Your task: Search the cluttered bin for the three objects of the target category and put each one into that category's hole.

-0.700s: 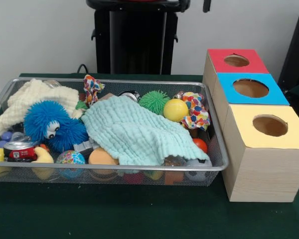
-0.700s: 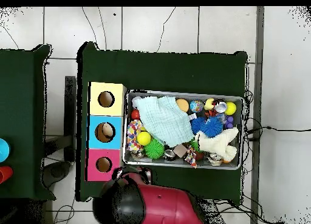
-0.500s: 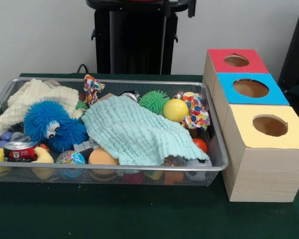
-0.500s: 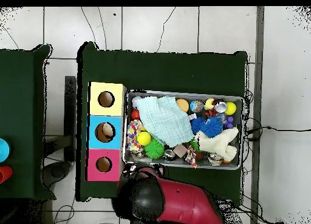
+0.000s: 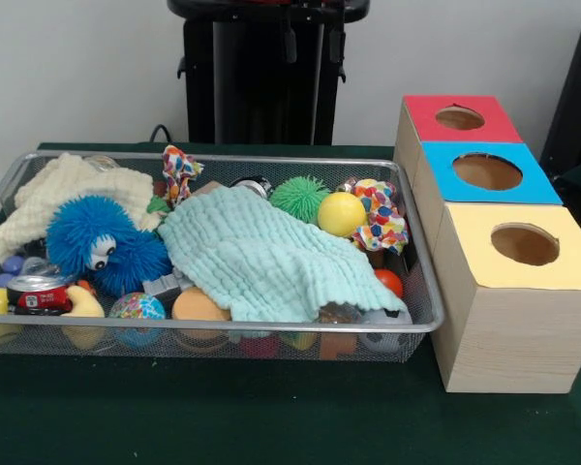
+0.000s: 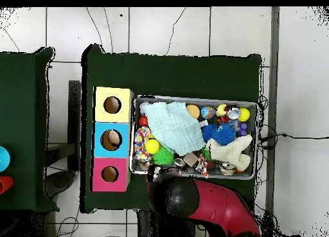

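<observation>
**Gripper high behind the bin, target class unnamed**

At the near rim of the bin (image 5: pixel 223 327), a red can (image 5: pixel 37 294) and small balls. Mid-bin, a mint cloth (image 5: pixel 261 257) draped over more clutter. By the far wall, a yellow ball (image 5: pixel 341 213) and a green spiky ball (image 5: pixel 299 197). Beyond and above, the gripper (image 5: pixel 311 41), dark on dark: cannot tell whether spread or closed. All candidates below and nearward of it. Overhead only: arm (image 6: pixel 193 199) at the bin's edge, something pale inside the blue box's hole (image 6: pixel 113 139)
</observation>
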Controlling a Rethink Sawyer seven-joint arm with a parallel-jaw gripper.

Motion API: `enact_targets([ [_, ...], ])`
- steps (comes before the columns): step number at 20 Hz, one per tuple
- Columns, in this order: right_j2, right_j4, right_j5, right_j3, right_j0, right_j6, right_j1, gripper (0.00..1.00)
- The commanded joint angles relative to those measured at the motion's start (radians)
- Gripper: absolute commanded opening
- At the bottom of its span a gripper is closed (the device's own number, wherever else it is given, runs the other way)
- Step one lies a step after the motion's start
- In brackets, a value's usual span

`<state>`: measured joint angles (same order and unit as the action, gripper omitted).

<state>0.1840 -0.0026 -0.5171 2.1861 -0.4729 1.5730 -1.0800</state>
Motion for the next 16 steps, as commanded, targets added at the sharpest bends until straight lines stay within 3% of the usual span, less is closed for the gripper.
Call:
enact_targets([
  [1,0.121,-0.077,0.1,-0.073,-0.035,-0.039,0.087,1.0],
  [10,0.07,-0.125,0.275,-0.033,-0.009,0.082,0.197,1.0],
  [16,0.057,-0.137,0.324,0.026,-0.031,0.106,0.203,1.0],
])
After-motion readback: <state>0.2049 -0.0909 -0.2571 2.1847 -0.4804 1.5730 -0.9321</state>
